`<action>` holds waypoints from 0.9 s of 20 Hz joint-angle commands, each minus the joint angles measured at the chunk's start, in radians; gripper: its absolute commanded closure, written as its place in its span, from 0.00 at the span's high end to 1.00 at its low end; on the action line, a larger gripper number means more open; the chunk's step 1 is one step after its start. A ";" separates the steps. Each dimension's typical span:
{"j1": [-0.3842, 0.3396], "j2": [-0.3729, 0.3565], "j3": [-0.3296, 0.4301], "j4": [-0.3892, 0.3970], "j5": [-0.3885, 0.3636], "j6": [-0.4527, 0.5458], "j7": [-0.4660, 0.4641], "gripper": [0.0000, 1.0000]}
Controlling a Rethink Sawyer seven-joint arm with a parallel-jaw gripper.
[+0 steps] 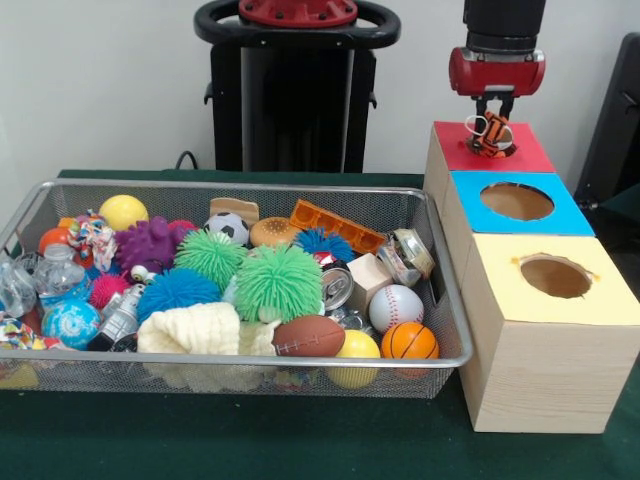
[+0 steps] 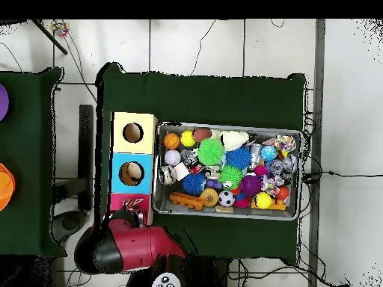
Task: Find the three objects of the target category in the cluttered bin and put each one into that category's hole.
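the claw [image 1: 492, 128] and an orange striped plush [image 1: 491, 136] block the red-surround hole [image 1: 515, 150]; the blue-surround hole [image 1: 516, 201] and yellow-surround hole [image 1: 555, 275] stand open from above. the wire bin [image 1: 300, 190] is packed rim to rim, with only a thin strip of green bench [image 1: 250, 440] between it and the boxes.

Bright, even indoor light with soft shadows, slightly blurred.

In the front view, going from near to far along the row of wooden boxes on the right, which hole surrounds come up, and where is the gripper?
Yellow-surround hole → blue-surround hole → red-surround hole, over which the gripper hangs, shut on an orange striped plush toy.
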 commanded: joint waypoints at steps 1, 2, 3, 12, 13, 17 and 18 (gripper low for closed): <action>-0.008 0.039 -0.006 -0.063 -0.024 0.002 0.116 0.00; -0.007 0.039 -0.007 -0.064 -0.024 0.002 0.116 0.00; -0.006 0.040 -0.007 -0.064 -0.023 0.003 0.117 0.00; -0.005 0.036 -0.002 -0.052 -0.013 0.020 0.119 1.00; -0.019 0.030 0.010 -0.040 0.001 0.027 0.129 1.00; -0.060 0.002 0.076 -0.009 0.011 0.055 0.115 1.00; -0.070 -0.009 0.094 0.000 0.015 0.068 0.111 1.00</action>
